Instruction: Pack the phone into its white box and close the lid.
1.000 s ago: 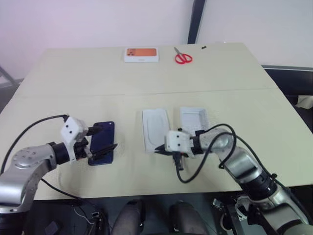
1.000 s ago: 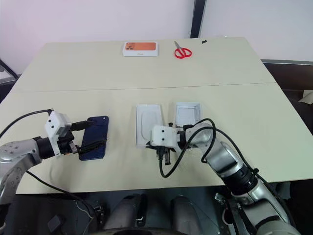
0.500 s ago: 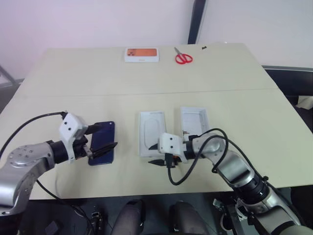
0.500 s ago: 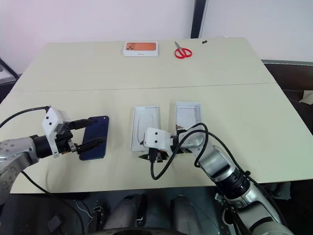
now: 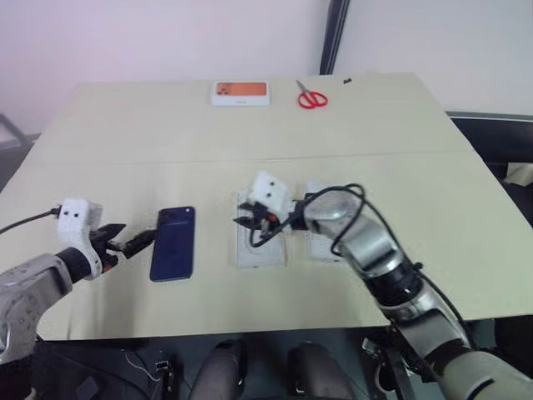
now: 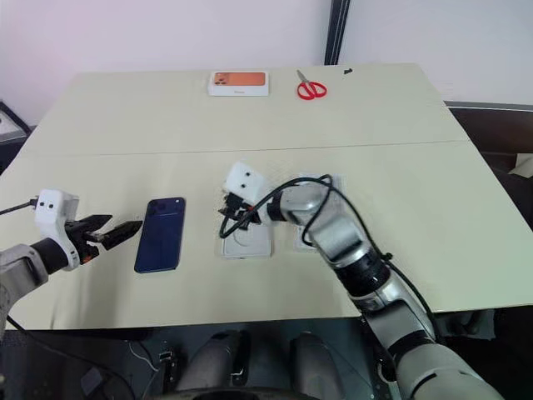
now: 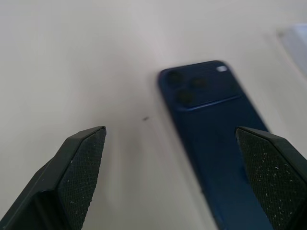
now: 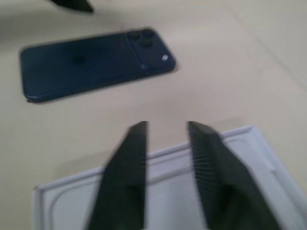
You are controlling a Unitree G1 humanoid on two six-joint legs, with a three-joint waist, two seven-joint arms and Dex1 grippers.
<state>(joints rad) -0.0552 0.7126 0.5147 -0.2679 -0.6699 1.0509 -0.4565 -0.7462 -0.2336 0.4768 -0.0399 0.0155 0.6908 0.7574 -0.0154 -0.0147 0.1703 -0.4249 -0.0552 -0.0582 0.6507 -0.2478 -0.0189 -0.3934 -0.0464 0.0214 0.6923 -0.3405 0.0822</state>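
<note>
My left gripper [image 5: 123, 240] gapes wide beside the phone [image 5: 174, 242] lying free near the desk's [image 5: 125, 133] front edge; my right gripper [image 8: 168, 143] hangs narrowed, empty, over the white box [image 5: 260, 250]; I risk knocking it askew.

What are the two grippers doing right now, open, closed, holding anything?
Left gripper: open, holding nothing, beside the phone.
Right gripper: fingers close together with a gap between them, nothing held, above the white box.
</note>
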